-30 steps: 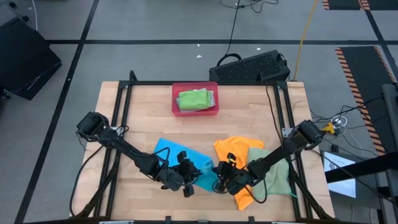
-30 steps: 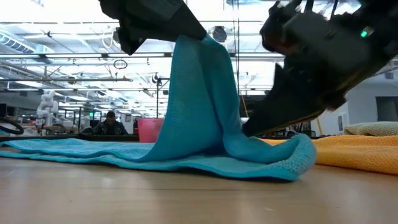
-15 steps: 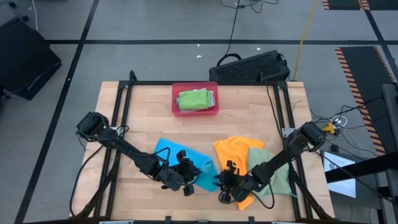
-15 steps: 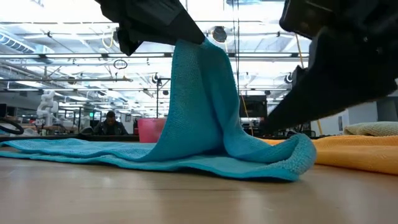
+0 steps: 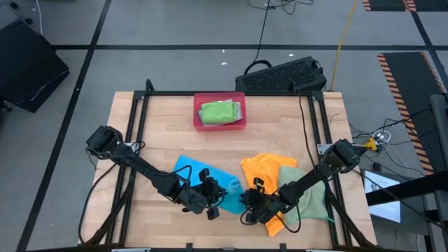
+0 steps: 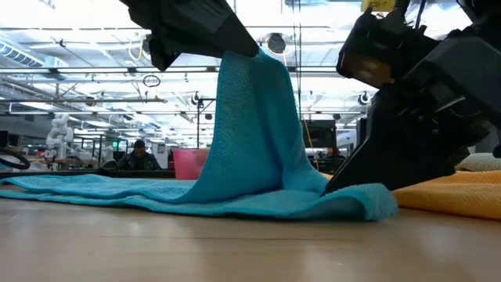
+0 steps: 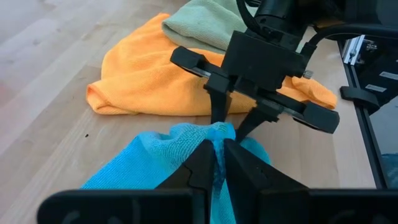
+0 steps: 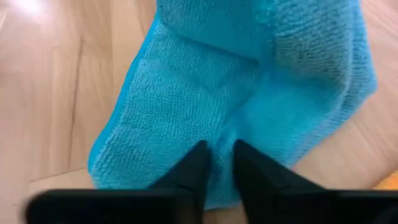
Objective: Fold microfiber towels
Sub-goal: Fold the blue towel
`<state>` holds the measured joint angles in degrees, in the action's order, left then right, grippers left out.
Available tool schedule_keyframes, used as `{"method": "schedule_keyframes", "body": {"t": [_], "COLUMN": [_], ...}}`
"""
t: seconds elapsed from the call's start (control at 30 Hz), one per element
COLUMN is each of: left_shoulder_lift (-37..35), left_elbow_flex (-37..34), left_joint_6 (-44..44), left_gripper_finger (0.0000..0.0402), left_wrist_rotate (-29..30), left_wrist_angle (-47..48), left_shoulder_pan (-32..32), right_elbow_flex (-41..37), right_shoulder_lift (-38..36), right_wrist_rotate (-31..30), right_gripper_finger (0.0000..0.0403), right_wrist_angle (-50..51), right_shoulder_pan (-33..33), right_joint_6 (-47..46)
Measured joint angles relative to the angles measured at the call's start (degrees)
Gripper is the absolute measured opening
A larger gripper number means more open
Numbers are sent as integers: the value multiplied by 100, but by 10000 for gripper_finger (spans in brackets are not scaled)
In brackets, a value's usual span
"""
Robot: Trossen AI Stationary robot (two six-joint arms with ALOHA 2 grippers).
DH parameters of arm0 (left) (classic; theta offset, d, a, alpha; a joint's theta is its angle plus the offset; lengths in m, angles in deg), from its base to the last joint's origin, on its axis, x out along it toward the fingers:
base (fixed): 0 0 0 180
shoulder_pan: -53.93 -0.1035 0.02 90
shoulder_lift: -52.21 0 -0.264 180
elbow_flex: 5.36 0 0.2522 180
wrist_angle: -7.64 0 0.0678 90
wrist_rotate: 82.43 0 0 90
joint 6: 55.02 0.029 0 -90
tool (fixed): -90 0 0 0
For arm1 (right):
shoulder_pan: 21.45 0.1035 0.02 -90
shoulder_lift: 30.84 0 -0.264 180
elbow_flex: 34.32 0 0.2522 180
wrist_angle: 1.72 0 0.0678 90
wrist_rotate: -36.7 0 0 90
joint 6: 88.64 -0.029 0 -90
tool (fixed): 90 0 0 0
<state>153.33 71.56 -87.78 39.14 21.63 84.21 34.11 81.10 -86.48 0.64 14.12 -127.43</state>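
A bright blue microfiber towel (image 5: 196, 175) lies on the table's near middle, with one part drawn up into a peak (image 6: 250, 117). My left gripper (image 7: 219, 163) is shut on that peak. My right gripper (image 8: 219, 163) faces it from the right (image 7: 229, 127), low at the towel's right end, closing on the cloth. An orange towel (image 5: 262, 168) and a pale green towel (image 5: 308, 192) lie bunched to the right. A folded green towel (image 5: 219, 110) rests in the pink tray (image 5: 198, 112). My left gripper pinches a bunched fold of the blue towel (image 7: 217, 138) between its two fingers, slanting down from the table's left. The fold stands lifted as a peak (image 6: 239, 63); the rest of the cloth hangs down and spreads on the table. My right gripper has a ridge of the blue towel (image 8: 219, 134) between its two fingers, slanting down from the table's right. That part is the towel's right end (image 6: 356, 200), which lies on the tabletop. One layer or several, I cannot tell.
The black frame rails (image 5: 136, 140) run along both table sides. A black keyboard-like case (image 5: 283, 75) sits beyond the far right corner. Bare wood (image 5: 161, 126) shows left of the tray and along the near edge. A person sits far back in the room (image 6: 139, 155).
My right gripper drew back up off the blue towel's right end, then came down again lower and a little toward the near edge, rolling slightly. The rounded fold at that end now lies flatter on the table. The lifted peak has stayed put.
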Motion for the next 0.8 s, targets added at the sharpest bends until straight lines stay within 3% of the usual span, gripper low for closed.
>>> {"method": "schedule_keyframes", "body": {"t": [0.07,0.13,0.8], "left_shoulder_lift": [0,0,0], "left_elbow_flex": [0,0,0], "left_joint_6": [-14,-15,-41], "left_gripper_finger": [40,40,40], "left_wrist_rotate": [0,0,0], "left_wrist_angle": [0,0,2], "left_shoulder_pan": [0,0,133], "right_elbow_flex": [0,0,-2], "right_shoulder_lift": [0,-9,-470], "right_wrist_rotate": [3,9,322], "right_gripper_finger": [21,10,24], "right_wrist_angle": [1,-7,341], "right_shoulder_pan": [-2,9,131], "right_joint_6": [18,35,146]}}
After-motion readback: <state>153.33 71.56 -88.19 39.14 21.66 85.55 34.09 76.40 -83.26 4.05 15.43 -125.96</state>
